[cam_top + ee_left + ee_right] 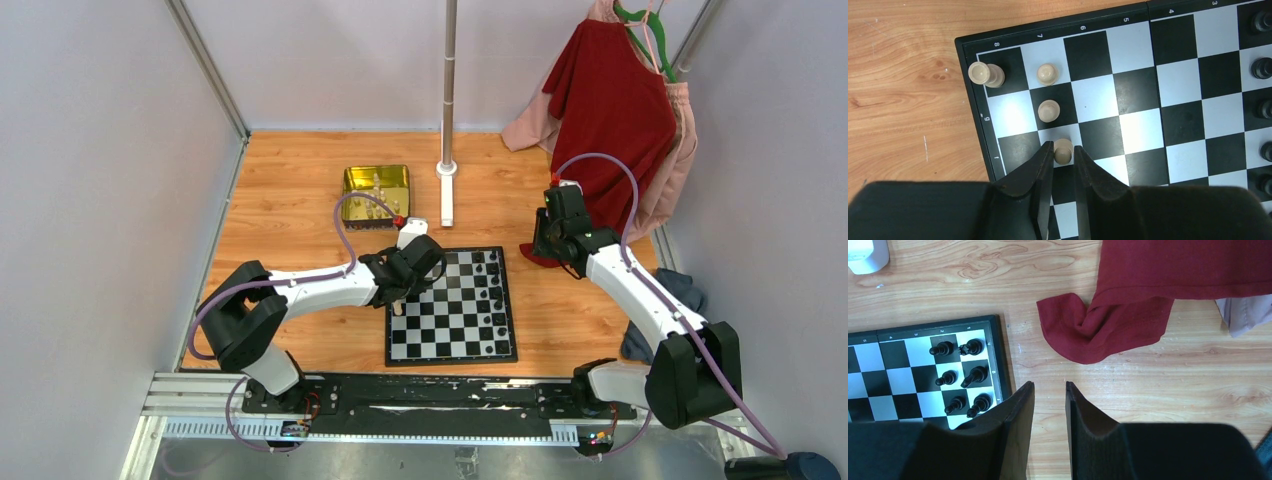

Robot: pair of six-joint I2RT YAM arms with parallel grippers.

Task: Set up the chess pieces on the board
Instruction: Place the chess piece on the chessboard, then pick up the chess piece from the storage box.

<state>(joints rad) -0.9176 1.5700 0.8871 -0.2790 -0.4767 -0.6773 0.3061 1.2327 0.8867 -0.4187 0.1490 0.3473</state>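
The board (450, 340) lies in front of the arms. My left gripper (1063, 145) is down at its left edge (403, 292), fingers slightly open around a cream pawn (1063, 152) standing on a white square, with a thin gap on the right side. Two more cream pawns (1048, 110) (1047, 73) and a cream rook (985, 74) stand beyond it. Black pieces (963, 375) fill the board's right columns (490, 285). My right gripper (1049, 385) is open and empty over bare wood just right of the board (545, 245).
A gold tin (376, 183) with cream pieces sits behind the board's left side. A metal pole (448, 100) on a white base stands behind the board. A red cloth (1098, 330) hangs from a hanger onto the table ahead of the right gripper.
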